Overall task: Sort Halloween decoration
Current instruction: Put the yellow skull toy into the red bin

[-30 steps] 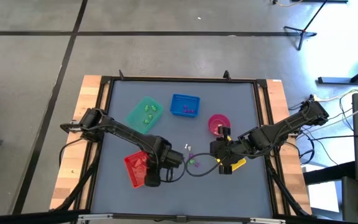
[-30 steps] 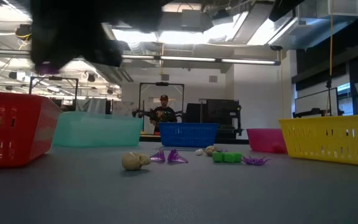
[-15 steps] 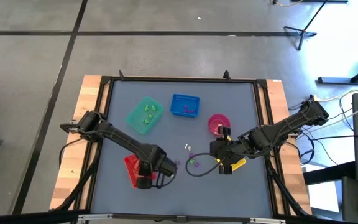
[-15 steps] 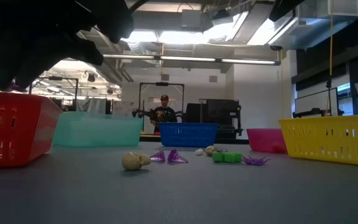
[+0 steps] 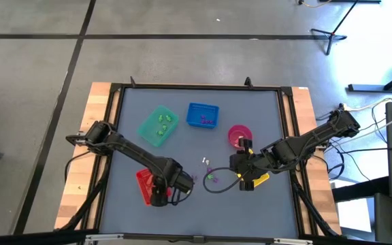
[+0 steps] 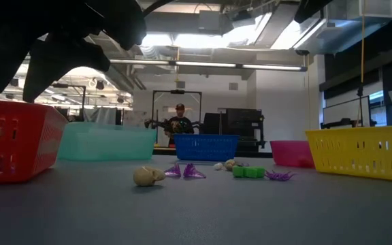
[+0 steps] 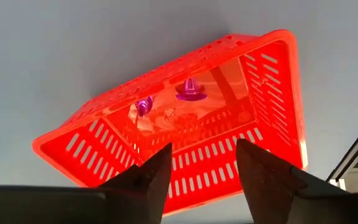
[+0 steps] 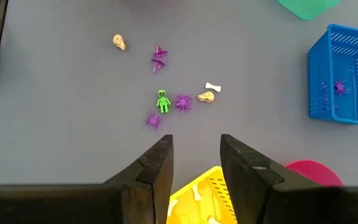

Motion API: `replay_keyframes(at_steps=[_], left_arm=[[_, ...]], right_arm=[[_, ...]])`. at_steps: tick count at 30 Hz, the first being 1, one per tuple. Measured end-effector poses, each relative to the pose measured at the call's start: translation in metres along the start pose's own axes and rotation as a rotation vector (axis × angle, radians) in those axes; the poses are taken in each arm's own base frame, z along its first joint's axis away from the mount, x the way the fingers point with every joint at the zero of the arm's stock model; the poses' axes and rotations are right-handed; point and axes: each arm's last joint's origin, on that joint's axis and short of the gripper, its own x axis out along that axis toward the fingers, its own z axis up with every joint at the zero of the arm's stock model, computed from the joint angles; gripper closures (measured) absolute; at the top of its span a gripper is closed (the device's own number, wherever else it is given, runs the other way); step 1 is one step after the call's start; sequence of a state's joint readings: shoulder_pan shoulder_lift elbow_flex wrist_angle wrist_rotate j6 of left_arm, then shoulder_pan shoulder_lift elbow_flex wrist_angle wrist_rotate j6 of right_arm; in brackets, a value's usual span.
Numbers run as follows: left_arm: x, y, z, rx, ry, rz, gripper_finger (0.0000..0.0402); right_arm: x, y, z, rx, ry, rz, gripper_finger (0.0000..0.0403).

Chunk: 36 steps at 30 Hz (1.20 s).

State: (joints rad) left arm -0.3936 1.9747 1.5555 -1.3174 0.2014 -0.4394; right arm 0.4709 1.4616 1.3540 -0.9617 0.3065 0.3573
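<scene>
The left gripper [image 7: 199,169] hangs over the red tray [image 7: 272,99] with fingers apart and nothing between them, so it looks best to lift straight up clear of the rim before heading for the trinkets [image 8: 166,93] mid-table, while the right gripper [image 8: 195,158], fingers apart, waits above the yellow tray [image 8: 197,190].

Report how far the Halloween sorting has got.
Done: purple trinkets lie in the red tray, green ones in the green tray. In hand: nothing; the left gripper hangs open over the red tray, the right gripper open above the yellow tray. Left: loose trinkets mid-table.
</scene>
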Motion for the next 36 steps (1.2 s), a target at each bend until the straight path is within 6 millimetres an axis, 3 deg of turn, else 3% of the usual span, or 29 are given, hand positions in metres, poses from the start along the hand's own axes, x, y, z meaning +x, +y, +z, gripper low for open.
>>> replay_keyframes(at_steps=[5,10,18,23,26,32,36], left_arm=[[-0.005,0.001,-0.004,0.022,0.003,-0.007,0.0238],[-0.029,0.002,-0.016,0.087,-0.118,-0.003,0.0237],[-0.075,0.004,-0.018,0.129,-0.604,0.171,0.0237],[-0.089,0.000,-0.007,0.230,-0.787,0.174,0.0237],[-0.083,0.002,-0.004,0.232,-0.797,0.174,0.0237],[-0.050,0.014,-0.015,0.146,-0.772,0.146,0.0237],[-0.025,0.021,-0.020,0.092,-0.850,0.080,0.0237]], right_arm=[[0.000,0.002,0.005,-0.040,-0.048,0.016,0.0271],[-0.001,0.004,0.013,-0.123,-0.134,0.035,0.0271],[0.002,0.004,0.024,-0.198,-0.231,-0.016,0.0271],[0.022,-0.005,0.028,-0.233,-0.171,-0.042,0.0271],[0.039,-0.012,0.031,-0.292,-0.118,-0.050,0.0272],[0.075,-0.025,0.033,-0.389,-0.018,0.006,0.0272],[0.098,-0.030,0.033,-0.450,0.040,0.058,0.0272]])
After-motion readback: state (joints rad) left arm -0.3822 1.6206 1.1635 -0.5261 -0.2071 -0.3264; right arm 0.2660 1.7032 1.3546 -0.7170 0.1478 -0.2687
